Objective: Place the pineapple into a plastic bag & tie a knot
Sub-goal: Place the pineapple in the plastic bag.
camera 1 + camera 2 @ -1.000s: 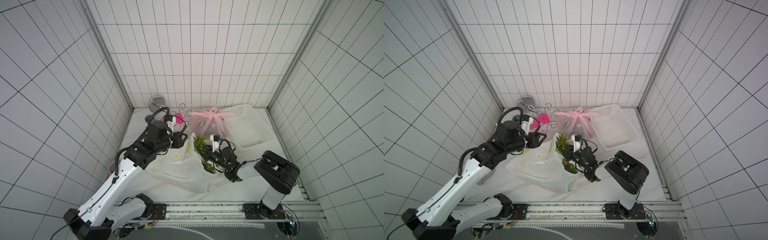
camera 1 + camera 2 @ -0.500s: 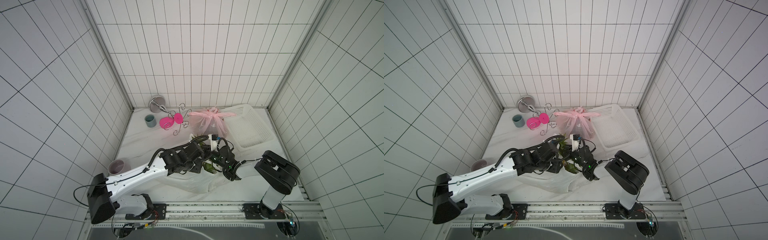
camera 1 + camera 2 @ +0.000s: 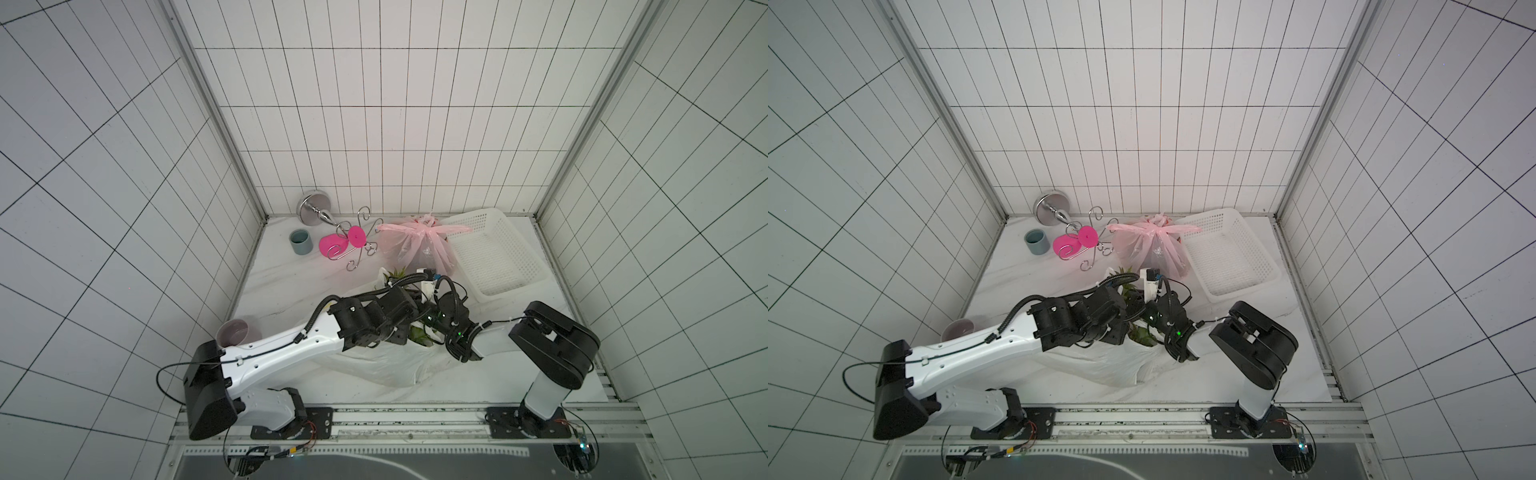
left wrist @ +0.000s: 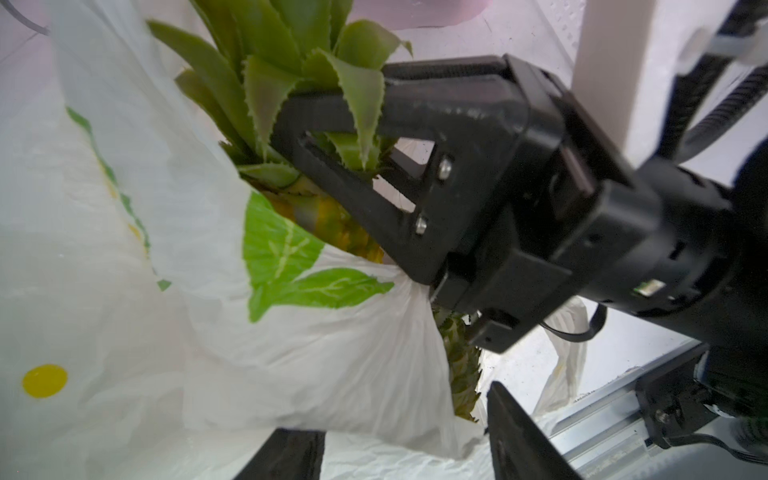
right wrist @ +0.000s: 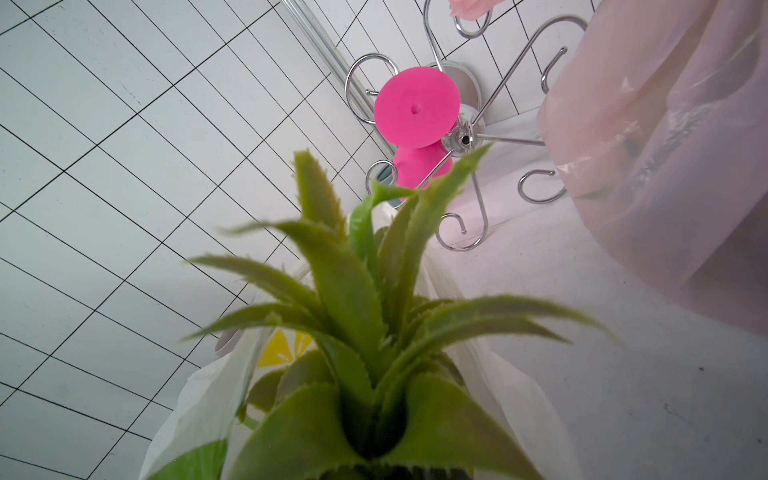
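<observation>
Pineapple [image 4: 332, 222] sits half inside white plastic bag [image 4: 124, 216] mid-worktop [image 3: 291, 282], crown poking out. R claw [image 4: 328, 104] clenched on crown base. L claw [image 4: 395, 419] released, fingers apart, close by bag. Pink bag [image 3: 415, 247] at 12 o'clock.

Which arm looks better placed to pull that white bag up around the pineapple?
Probably the left arm: its jaws stand open beside the white bag, while the jaws of the right arm are clamped on the pineapple at its crown, holding it.
</observation>
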`<state>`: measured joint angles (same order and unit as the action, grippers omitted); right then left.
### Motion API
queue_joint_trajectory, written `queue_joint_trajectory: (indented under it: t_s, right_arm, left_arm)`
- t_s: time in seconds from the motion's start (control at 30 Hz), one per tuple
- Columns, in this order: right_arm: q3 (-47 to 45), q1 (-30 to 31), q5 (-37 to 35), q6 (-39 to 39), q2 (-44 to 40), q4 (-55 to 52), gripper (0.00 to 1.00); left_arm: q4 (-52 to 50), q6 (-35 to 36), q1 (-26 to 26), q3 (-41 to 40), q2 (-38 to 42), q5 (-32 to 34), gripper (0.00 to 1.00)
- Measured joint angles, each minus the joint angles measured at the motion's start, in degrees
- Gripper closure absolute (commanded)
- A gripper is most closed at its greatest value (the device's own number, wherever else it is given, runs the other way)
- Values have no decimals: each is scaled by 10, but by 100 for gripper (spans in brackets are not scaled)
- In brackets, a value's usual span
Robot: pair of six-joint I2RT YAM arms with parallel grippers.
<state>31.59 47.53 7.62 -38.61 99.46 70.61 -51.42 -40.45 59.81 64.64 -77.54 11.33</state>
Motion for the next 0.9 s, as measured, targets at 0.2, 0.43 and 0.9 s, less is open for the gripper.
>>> queue_joint_trajectory:
  t_s: [0.2, 0.43, 0.9]
  right_arm:
    - [0, 2, 0, -2, 0, 0, 100]
    - [0, 1, 3, -6, -12, -17, 100]
    - [-1, -68, 28, 55, -256, -340, 25]
  left_arm:
    - [0, -3, 3, 0, -32, 16, 68]
    - [39, -5, 5, -27, -5, 40, 100]
    - [87, -4, -77, -122, 97, 42, 100]
